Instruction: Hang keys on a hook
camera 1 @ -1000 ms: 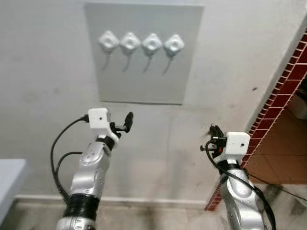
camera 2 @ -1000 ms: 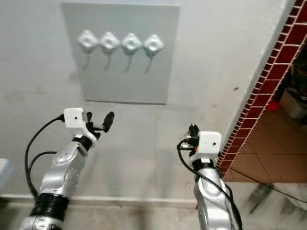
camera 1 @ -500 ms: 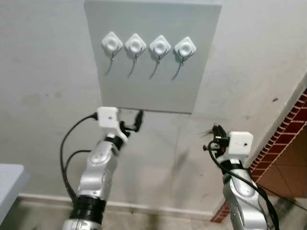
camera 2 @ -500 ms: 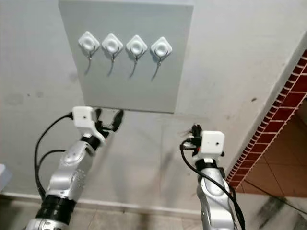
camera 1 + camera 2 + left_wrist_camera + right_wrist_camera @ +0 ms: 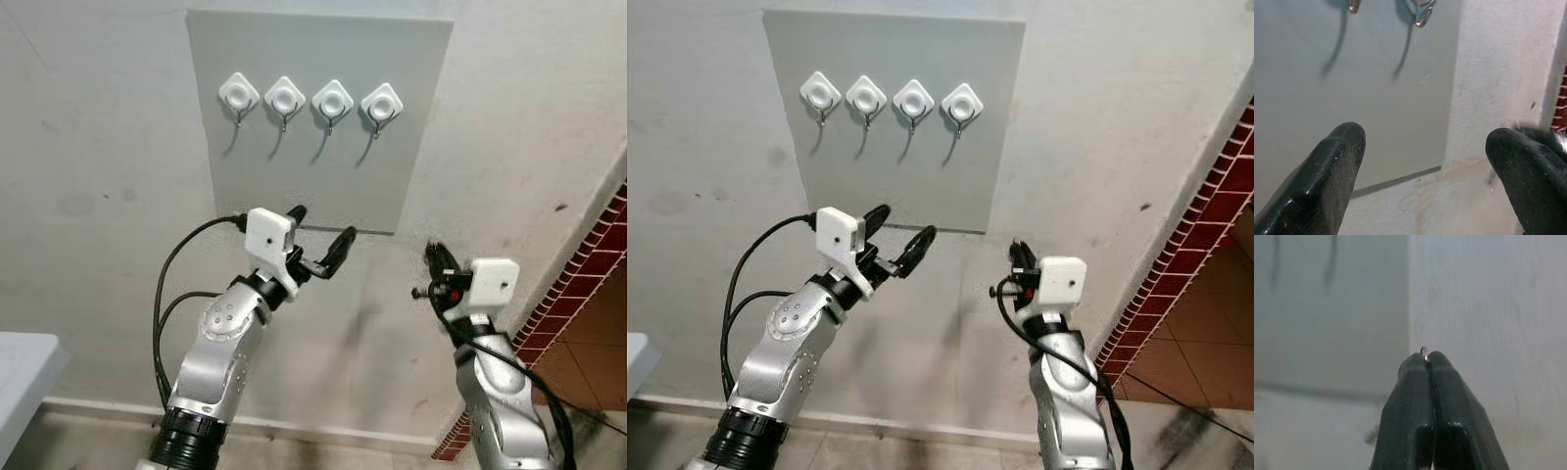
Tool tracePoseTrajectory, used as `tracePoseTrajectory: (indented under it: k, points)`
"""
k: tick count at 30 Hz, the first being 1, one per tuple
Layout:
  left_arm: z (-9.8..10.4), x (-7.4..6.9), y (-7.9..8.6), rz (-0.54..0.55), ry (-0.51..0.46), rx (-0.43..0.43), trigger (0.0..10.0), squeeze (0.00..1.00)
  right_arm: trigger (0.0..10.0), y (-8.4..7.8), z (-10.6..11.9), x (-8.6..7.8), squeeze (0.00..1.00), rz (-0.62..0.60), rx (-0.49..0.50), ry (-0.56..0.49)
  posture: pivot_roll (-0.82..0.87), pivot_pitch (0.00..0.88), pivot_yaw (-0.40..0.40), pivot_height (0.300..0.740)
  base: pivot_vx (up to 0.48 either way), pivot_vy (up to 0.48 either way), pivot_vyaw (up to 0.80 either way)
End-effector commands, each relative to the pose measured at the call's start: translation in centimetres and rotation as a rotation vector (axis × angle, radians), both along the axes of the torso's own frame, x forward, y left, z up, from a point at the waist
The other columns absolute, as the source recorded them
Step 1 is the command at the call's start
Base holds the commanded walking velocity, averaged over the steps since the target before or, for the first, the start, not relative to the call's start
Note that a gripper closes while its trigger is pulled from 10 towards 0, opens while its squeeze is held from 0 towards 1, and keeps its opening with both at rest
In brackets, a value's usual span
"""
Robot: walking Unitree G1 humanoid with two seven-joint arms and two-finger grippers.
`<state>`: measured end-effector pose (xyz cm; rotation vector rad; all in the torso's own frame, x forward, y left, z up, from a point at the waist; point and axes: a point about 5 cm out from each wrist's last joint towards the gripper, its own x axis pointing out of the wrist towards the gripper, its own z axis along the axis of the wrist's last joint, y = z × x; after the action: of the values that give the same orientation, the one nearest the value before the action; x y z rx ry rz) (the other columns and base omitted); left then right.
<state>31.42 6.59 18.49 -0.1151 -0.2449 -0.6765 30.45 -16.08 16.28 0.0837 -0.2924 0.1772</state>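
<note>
key ring (image 5: 1423, 351) in right tool (image 5: 1428, 358)

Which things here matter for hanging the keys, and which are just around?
Job:
- four hooks on grey wall board
- key ring, tip pinched in shut right claw
- left claw, open, below board

Around:
- red brick edging
- grey surface corner

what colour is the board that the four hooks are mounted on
The board is plain light grey, set on an off-white wall; it shows best in the left eye view.
</note>
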Motion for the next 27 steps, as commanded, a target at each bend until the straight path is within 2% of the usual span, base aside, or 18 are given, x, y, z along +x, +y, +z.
tracePoseTrajectory:
  k: [1, 10, 16, 27]
  points:
    - [0.7, -0.1, -0.2, -0.015, -0.016, 0.003, 10.0, 0.0, 10.0, 0.4, 2.2, 0.3, 0.0, 0.051, 0.005, -0.072, -0.02, 0.0, -0.003, 0.74, 0.0, 0.0, 0.0]
    - [1.9, 0.0, -0.3, -0.018, -0.038, -0.011, 10.0, 0.0, 10.0, 0.8, 5.6, 1.4, 0.0, 0.143, 0.0, -0.159, -0.01, 0.0, -0.011, 0.74, 0.0, 0.0, 0.0]
    - [2.3, 0.1, -0.2, -0.008, -0.044, -0.02, 10.0, 0.0, 10.0, 1.6, 5.9, 1.7, 0.0, 0.218, -0.004, -0.163, -0.01, 0.0, -0.016, 0.74, 0.0, 0.0, 0.0]
    - [2.7, 0.1, 0.0, -0.001, -0.051, -0.024, 10.0, 0.0, 10.0, 3.4, 7.4, 2.2, 0.0, 0.352, 0.065, -0.192, 0.0, 0.0, -0.018, 0.74, 0.0, 0.0, 0.0]
